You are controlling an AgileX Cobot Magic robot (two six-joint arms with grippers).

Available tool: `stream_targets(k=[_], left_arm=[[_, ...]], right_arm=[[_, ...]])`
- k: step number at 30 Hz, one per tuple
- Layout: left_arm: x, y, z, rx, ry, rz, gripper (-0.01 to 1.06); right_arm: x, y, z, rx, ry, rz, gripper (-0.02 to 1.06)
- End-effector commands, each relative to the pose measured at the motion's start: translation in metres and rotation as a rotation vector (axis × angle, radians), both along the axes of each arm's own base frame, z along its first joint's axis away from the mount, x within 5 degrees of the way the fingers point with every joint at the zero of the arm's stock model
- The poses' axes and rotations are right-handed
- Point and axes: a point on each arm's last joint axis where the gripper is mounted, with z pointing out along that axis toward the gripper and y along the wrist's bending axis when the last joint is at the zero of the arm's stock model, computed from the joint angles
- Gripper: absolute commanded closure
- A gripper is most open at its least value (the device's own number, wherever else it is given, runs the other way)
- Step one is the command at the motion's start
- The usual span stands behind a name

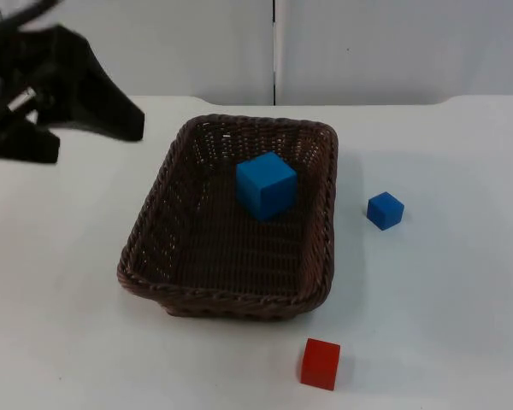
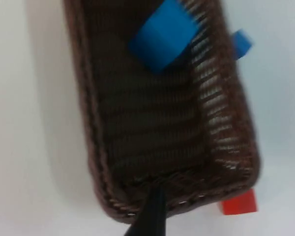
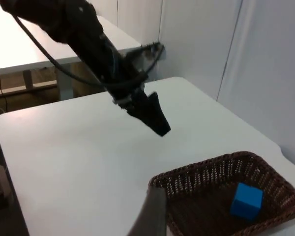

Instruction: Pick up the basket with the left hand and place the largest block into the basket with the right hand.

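On the white table (image 1: 60,282), brown basket (image 1: 167,224) holding large blue block (image 1: 266,185), left gripper (image 1: 94,128) beside it, fingers closed, empty.

Matte black left end effector (image 1: 94,128), tapered fingers

A white table (image 1: 445,307) runs back to a grey wall (image 1: 393,47). On it sits a brown wicker basket (image 1: 145,256), near the middle, its long side running away from the front edge. A small blue block (image 1: 385,210) lies on the table just right of the basket, apart from it. A red block (image 1: 321,364) lies near the front edge, just off the basket's front right corner.
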Motion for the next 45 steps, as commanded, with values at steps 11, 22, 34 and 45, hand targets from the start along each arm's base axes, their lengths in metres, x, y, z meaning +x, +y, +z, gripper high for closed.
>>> stream_targets(k=[11, 22, 34, 45], left_arm=[[-0.058, 0.011, 0.056, 0.044, -0.233, -0.029, 0.24], [-0.119, 0.033, 0.088, 0.143, -0.42, 0.094, 0.24], [-0.177, 0.052, 0.098, 0.2, -0.542, 0.193, 0.24], [-0.21, 0.069, 0.093, 0.26, -0.566, 0.32, 0.24]], right_arm=[[-0.002, -0.001, -0.006, -0.024, 0.058, 0.007, 0.3], [-0.002, -0.001, -0.037, -0.037, 0.101, -0.006, 0.3], [-0.029, -0.031, -0.069, 0.089, 0.075, -0.033, 0.3], [-0.045, -0.053, -0.083, 0.096, 0.113, -0.09, 0.3]])
